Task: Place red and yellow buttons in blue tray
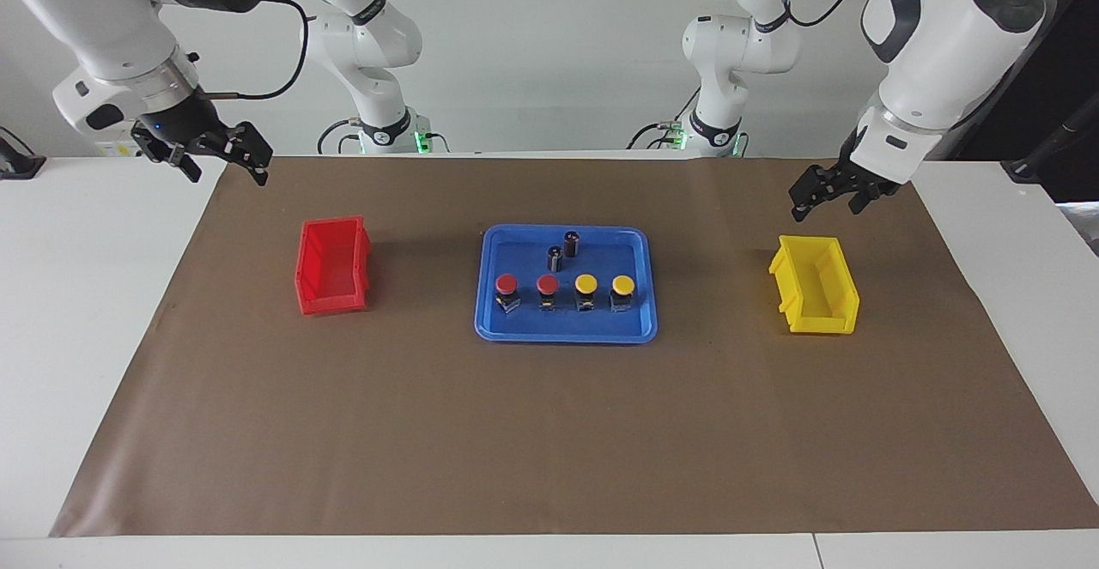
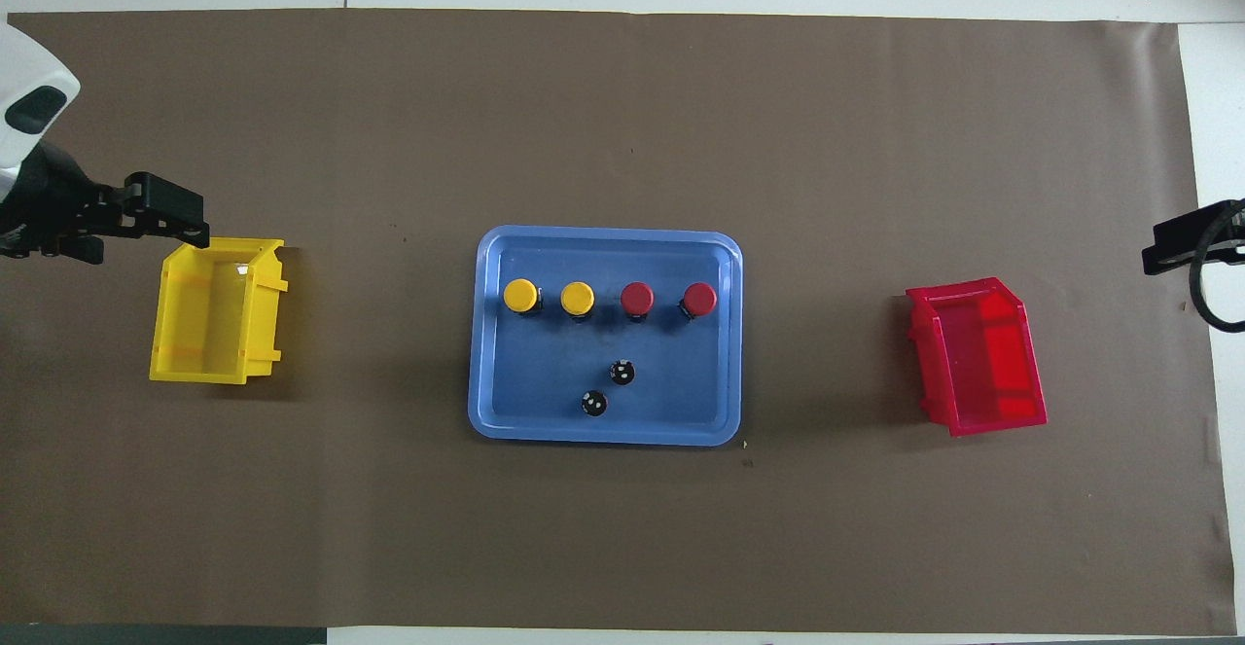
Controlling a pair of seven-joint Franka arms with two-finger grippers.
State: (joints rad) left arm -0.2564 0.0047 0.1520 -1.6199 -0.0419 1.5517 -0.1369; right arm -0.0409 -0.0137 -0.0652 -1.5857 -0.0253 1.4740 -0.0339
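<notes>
In the facing view, four buttons are counted upright in the blue tray (image 1: 489, 294): two red buttons (image 1: 506, 284), two yellow buttons (image 1: 586, 283). Two dark cylinders (image 1: 571, 243) stand nearer the robots.

In the overhead view, the button row follows the tray's long axis, running between the arms' ends. The left gripper (image 2: 180, 217) is over the yellow bin (image 2: 209, 309), the right gripper (image 2: 1182, 246) beside the red bin (image 2: 978, 358); their jaws are open.

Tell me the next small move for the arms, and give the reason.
Probably the left arm moving back away from the yellow bin: both red buttons and both yellow buttons already stand in a row inside the blue tray. The left end effector hangs above the yellow bin and the right end effector waits off the red bin, each holding nothing.
</notes>
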